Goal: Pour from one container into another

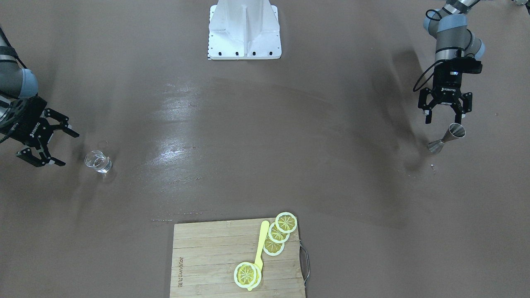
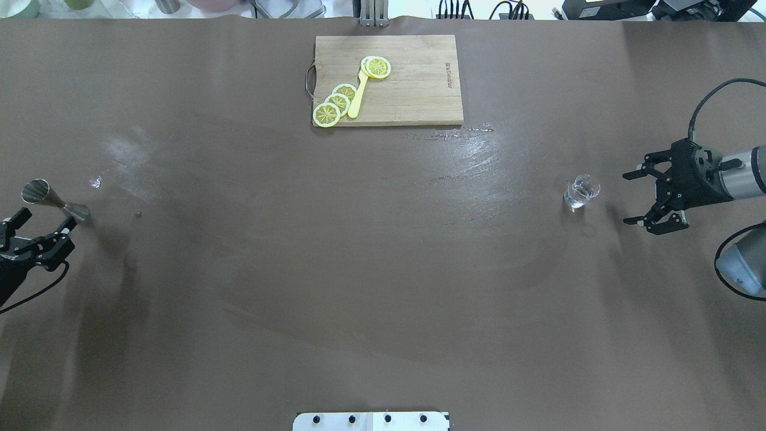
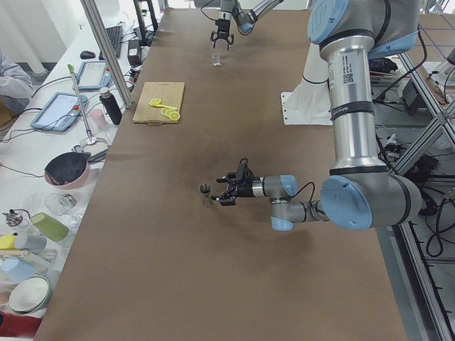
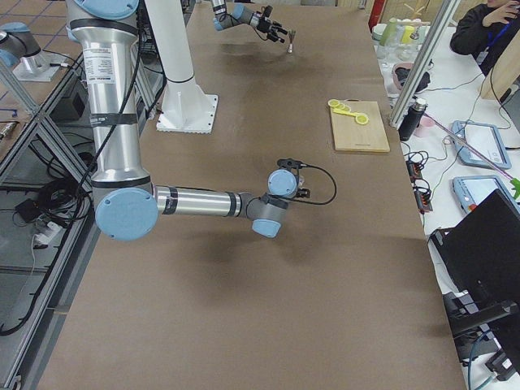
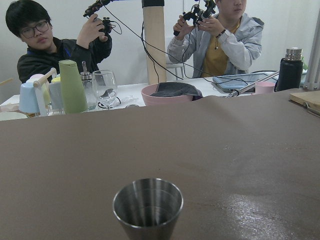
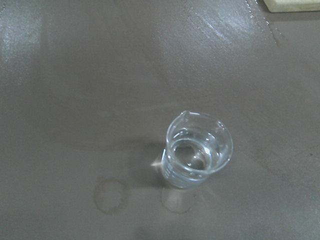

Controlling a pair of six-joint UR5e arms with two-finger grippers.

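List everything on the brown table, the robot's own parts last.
glass: one, clear, upright on the robot's right.
jigger: one, silver metal, upright on the robot's left.
cutting board: one, wooden, far edge, middle.
lemon slices: at least four, yellow, on the board.
utensil: one, yellow, on the board among the slices.
base plate: one, white, near edge, middle.
left gripper: one, black, open, beside the jigger.
right gripper: one, black, open, beside the glass, apart.

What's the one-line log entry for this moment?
left claw: open, near jigger | right claw: open, near glass | both upright | pour: not started
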